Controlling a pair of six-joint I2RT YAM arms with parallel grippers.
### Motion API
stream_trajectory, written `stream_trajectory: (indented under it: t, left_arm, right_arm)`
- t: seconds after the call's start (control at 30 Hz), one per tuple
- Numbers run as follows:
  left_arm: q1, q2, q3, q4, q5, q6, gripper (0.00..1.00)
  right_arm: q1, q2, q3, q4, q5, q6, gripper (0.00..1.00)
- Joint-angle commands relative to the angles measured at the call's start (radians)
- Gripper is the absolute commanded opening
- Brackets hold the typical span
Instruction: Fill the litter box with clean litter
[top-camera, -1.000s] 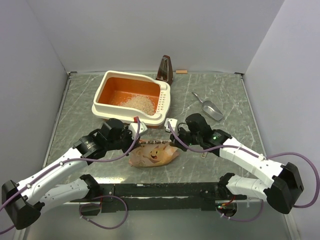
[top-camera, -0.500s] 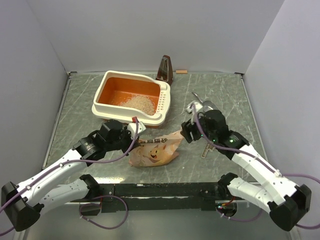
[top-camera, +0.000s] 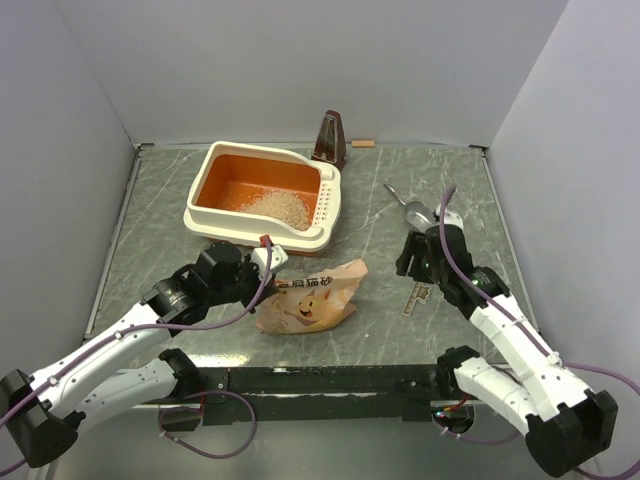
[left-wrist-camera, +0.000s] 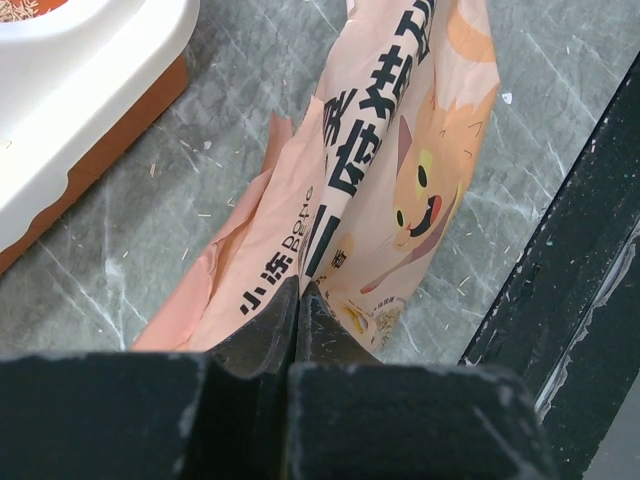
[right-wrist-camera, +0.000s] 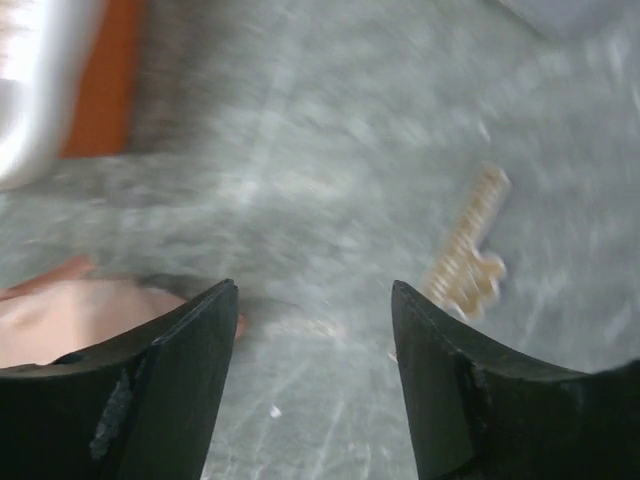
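Only overhead: metronome (top-camera: 330, 139) behind litter box (top-camera: 245, 229)

The top view is bright, even and sharp, with soft shadows on the table (top-camera: 150, 220). The right wrist view is smeared by motion blur, while the left wrist view shows the bag (left-wrist-camera: 400, 150) sharply, behind a dark, soft foreground.

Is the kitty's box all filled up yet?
Partly. A small heap of clean litter already sits in the litter box, but much orange floor still shows. The left gripper pinches the bag by its top edge, above the table; the right gripper is open and empty. More pouring and spreading likely remains.
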Motion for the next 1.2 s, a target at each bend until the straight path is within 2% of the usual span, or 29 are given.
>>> stream_trajectory:
  t: [0.0, 0.07, 0.17, 0.5, 0.6, 0.67, 0.83, 1.17]
  left_arm:
    - [0.0, -0.025, 0.011, 0.059, -0.036, -0.018, 0.01]
    - [-0.002, -0.023, 0.009, 0.059, -0.036, -0.018, 0.01]
    - [-0.002, -0.017, 0.011, 0.057, -0.041, -0.019, 0.01]
    - [-0.011, -0.025, 0.002, 0.069, -0.064, -0.019, 0.02]
    - [-0.011, -0.025, 0.0, 0.071, -0.057, -0.021, 0.03]
    - [-0.01, -0.026, 0.0, 0.071, -0.051, -0.021, 0.03]
    - [-0.011, -0.017, 0.002, 0.072, -0.053, -0.019, 0.03]
    - [-0.011, 0.006, 0.008, 0.068, -0.059, -0.019, 0.03]
  right_arm:
    - [-0.098, -0.029, -0.064, -0.081, 0.006, 0.187, 0.63]
    - [-0.132, -0.036, -0.113, -0.069, -0.003, 0.233, 0.6]
    - [-0.19, -0.033, -0.184, -0.037, -0.023, 0.287, 0.6]
    - [-0.304, 0.05, -0.27, 0.045, 0.012, 0.296, 0.61]
    - [-0.321, 0.075, -0.296, 0.095, -0.009, 0.292, 0.6]
    - [-0.335, 0.083, -0.31, 0.126, -0.026, 0.289, 0.55]
    - [-0.342, 0.049, -0.336, 0.186, -0.049, 0.267, 0.5]
    - [-0.346, 0.112, -0.331, 0.213, -0.046, 0.26, 0.49]
